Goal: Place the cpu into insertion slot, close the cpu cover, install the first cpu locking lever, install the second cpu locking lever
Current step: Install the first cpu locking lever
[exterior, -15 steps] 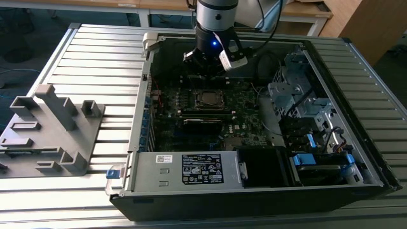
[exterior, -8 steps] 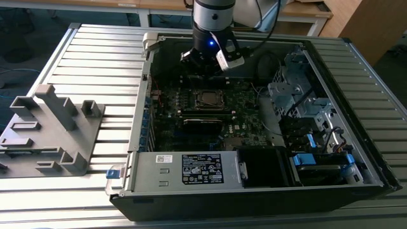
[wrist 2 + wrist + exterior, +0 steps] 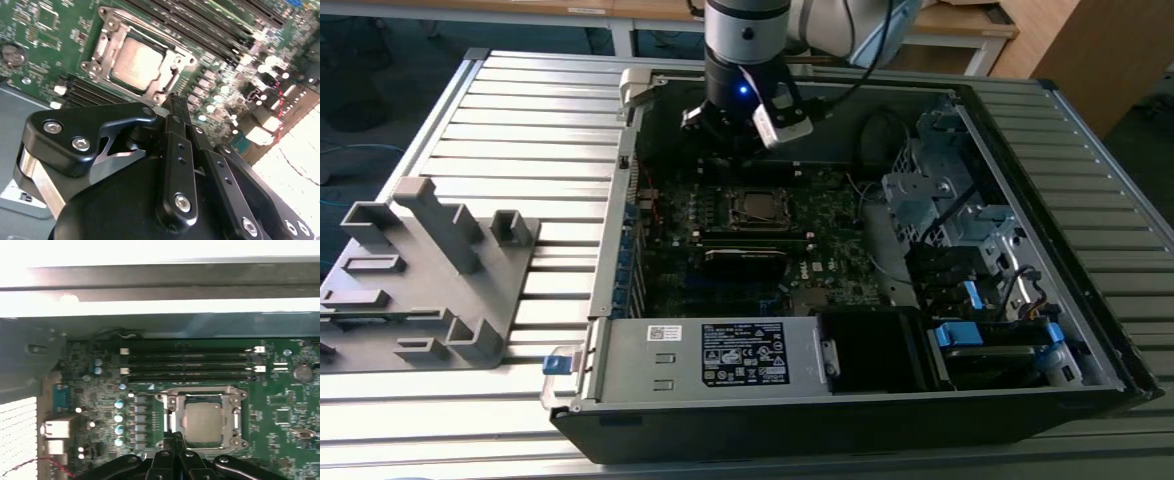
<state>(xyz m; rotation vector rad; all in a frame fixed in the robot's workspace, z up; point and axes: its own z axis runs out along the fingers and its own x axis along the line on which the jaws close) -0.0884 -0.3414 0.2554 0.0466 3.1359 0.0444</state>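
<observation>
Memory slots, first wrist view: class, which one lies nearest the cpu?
The memory slot next to the cpu; the others lie beyond it, toward the case wall.

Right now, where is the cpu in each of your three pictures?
Exterior view: the cpu sits near the middle of the board.
Second wrist view: the cpu lies just beyond the gripper.
First wrist view: the cpu lies just beyond the gripper.
Shared landmark: the silvery cover framing it.
</observation>
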